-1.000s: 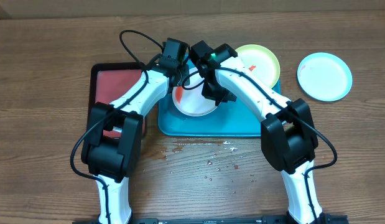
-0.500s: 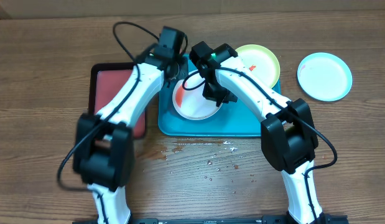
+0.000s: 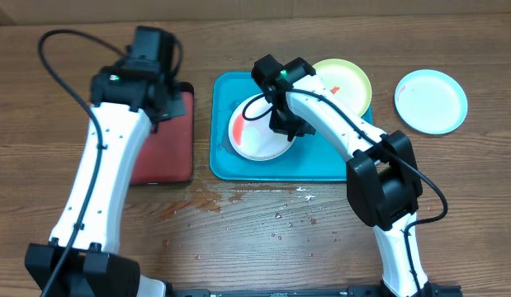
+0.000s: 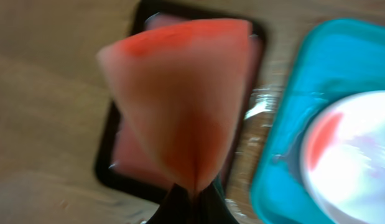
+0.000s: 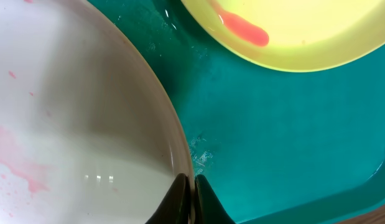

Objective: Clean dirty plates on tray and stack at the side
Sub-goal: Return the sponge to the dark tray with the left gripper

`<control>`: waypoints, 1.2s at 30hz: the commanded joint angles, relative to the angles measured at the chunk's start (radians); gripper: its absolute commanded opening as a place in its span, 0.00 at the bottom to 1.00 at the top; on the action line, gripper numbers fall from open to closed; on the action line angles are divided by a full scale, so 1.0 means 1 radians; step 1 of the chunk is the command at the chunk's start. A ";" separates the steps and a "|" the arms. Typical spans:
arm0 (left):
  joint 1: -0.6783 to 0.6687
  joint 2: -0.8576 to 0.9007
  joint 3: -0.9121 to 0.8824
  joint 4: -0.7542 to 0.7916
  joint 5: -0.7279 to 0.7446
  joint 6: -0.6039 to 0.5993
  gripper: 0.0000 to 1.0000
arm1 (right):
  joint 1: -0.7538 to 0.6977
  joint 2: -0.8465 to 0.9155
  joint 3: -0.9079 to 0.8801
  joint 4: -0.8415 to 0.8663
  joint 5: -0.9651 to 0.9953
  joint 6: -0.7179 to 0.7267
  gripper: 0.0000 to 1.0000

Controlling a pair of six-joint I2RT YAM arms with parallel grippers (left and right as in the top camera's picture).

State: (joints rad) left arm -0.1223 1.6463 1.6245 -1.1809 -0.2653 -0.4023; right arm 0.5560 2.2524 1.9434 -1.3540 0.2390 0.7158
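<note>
Left arm has swung away from the middle since a second ago, and its pincer [image 4: 193, 190] now hangs over the red tray [image 3: 160, 157], while the right arm has not shifted. That left pincer is pressed together on the narrow end of a pink wiper [image 4: 180, 106], red along its far edge; whether it is a sponge or a folded cloth cannot be told through the blur. The right pincer [image 5: 193, 186] is pinching the rim of the white plate [image 3: 259, 136], which lies in the teal tray [image 3: 321, 161] with a red smear [image 3: 237, 128] on its left side. The yellow-green plate [image 3: 346, 82] sits at the tray's far right corner, also streaked red, and the light blue plate [image 3: 431, 101] rests well apart on the bench [image 3: 280, 239] to the right, looking clean. The step in hand appears to be a pause in wiping the white plate, perhaps to put down the wiper at the red tray. To do it well, the right pincer should hold its pinch on the rim firmly so the plate cannot slide or tip when pressure returns. The left arm should lower the wiper to the red tray and let it go there. Drips already dot the bench [image 3: 238, 198] in front of the tray, so carrying the wiper directly across matters.
</note>
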 commanded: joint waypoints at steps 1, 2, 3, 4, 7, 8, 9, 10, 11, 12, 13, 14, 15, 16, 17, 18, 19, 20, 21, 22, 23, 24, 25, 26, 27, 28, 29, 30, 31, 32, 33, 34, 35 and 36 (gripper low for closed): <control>0.074 0.014 -0.062 0.024 -0.017 -0.014 0.05 | -0.001 -0.014 0.016 -0.006 0.003 -0.014 0.04; 0.095 0.014 -0.091 0.050 0.005 0.009 0.04 | -0.001 -0.014 0.016 -0.006 0.003 -0.014 0.04; 0.111 0.014 -0.118 0.076 0.036 0.032 0.04 | -0.001 -0.014 0.016 -0.008 0.003 -0.018 0.04; 0.126 0.014 -0.150 0.107 0.074 0.054 0.04 | -0.001 -0.014 0.016 -0.010 0.003 -0.018 0.04; 0.151 0.014 -0.251 0.194 0.127 0.074 0.04 | -0.001 -0.014 0.016 -0.011 0.003 -0.018 0.04; 0.156 0.014 -0.286 0.221 0.130 0.073 0.04 | -0.001 -0.014 0.016 -0.012 0.003 -0.018 0.04; 0.157 0.014 -0.315 0.244 0.133 0.073 0.05 | -0.001 -0.014 0.016 -0.014 0.003 -0.018 0.04; 0.157 0.014 -0.345 0.268 0.134 0.073 0.04 | -0.001 -0.014 0.016 -0.014 0.003 -0.018 0.04; 0.156 0.014 -0.367 0.285 0.135 0.073 0.04 | -0.001 -0.014 0.016 -0.014 0.003 -0.018 0.04; 0.156 0.014 -0.389 0.300 0.141 0.072 0.04 | -0.001 -0.014 0.016 -0.014 0.003 -0.018 0.04; 0.156 0.014 -0.400 0.307 0.150 0.072 0.05 | -0.001 -0.014 0.016 -0.014 0.003 -0.018 0.04; 0.156 0.014 -0.408 0.311 0.163 0.073 0.10 | -0.001 -0.014 0.016 -0.014 0.003 -0.018 0.04; 0.156 0.014 -0.410 0.311 0.174 0.073 0.17 | -0.001 -0.014 0.016 -0.015 0.003 -0.018 0.04; 0.156 0.014 -0.410 0.311 0.183 0.073 0.31 | -0.001 -0.014 0.016 -0.016 0.003 -0.018 0.04; 0.156 0.014 -0.409 0.312 0.195 0.073 0.47 | -0.001 -0.014 0.016 -0.018 0.004 -0.018 0.04; 0.156 0.014 -0.406 0.312 0.211 0.073 0.65 | -0.001 -0.014 0.016 -0.019 0.006 -0.018 0.04; 0.156 0.014 -0.401 0.311 0.224 0.073 0.81 | -0.001 -0.014 0.016 -0.021 0.011 -0.018 0.04; 0.156 0.014 -0.396 0.311 0.245 0.073 0.91 | -0.002 -0.014 0.016 -0.026 0.018 -0.018 0.04; 0.156 0.012 -0.389 0.310 0.267 0.073 0.98 | -0.002 -0.017 0.016 -0.032 0.032 -0.018 0.04; 0.156 0.011 -0.380 0.306 0.287 0.074 1.00 | -0.002 -0.019 0.016 -0.039 0.050 -0.018 0.04; 0.156 0.007 -0.368 0.301 0.306 0.074 1.00 | -0.002 -0.025 0.019 -0.048 0.069 -0.018 0.04; 0.156 0.005 -0.355 0.294 0.321 0.074 1.00 | -0.002 -0.030 0.024 -0.061 0.090 -0.018 0.04; 0.156 -0.002 -0.339 0.287 0.336 0.074 1.00 | -0.002 -0.038 0.034 -0.077 0.117 -0.017 0.04; 0.156 -0.011 -0.321 0.277 0.347 0.074 1.00 | -0.002 -0.047 0.047 -0.093 0.143 -0.017 0.04; 0.156 -0.024 -0.301 0.267 0.354 0.074 1.00 | -0.002 -0.056 0.060 -0.108 0.165 -0.017 0.04; 0.155 -0.037 -0.284 0.258 0.360 0.075 1.00 | -0.002 -0.065 0.074 -0.121 0.186 -0.017 0.04; 0.154 -0.055 -0.264 0.249 0.371 0.085 1.00 | -0.002 -0.076 0.093 -0.138 0.211 -0.018 0.04; 0.154 -0.072 -0.246 0.240 0.381 0.094 1.00 | -0.002 -0.085 0.113 -0.156 0.235 -0.017 0.04; 0.154 -0.095 -0.226 0.230 0.392 0.107 1.00 | -0.002 -0.092 0.134 -0.176 0.262 -0.018 0.04; 0.154 -0.116 -0.210 0.223 0.398 0.112 1.00 | -0.002 -0.100 0.159 -0.201 0.300 -0.018 0.04; 0.153 -0.144 -0.195 0.214 0.397 0.113 1.00 | -0.002 -0.106 0.180 -0.223 0.339 -0.018 0.04; 0.154 -0.174 -0.184 0.209 0.398 0.117 1.00 | -0.001 -0.112 0.203 -0.248 0.389 -0.018 0.04; 0.154 -0.200 -0.180 0.209 0.398 0.119 1.00 | 0.002 -0.117 0.220 -0.266 0.433 -0.018 0.04; 0.154 -0.233 -0.179 0.210 0.398 0.119 1.00 | 0.006 -0.121 0.233 -0.279 0.479 -0.018 0.04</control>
State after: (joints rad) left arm 0.0326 1.5105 1.4052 -0.9653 0.1009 -0.3134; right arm 0.5564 2.2024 2.1162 -1.6176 0.5266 0.7002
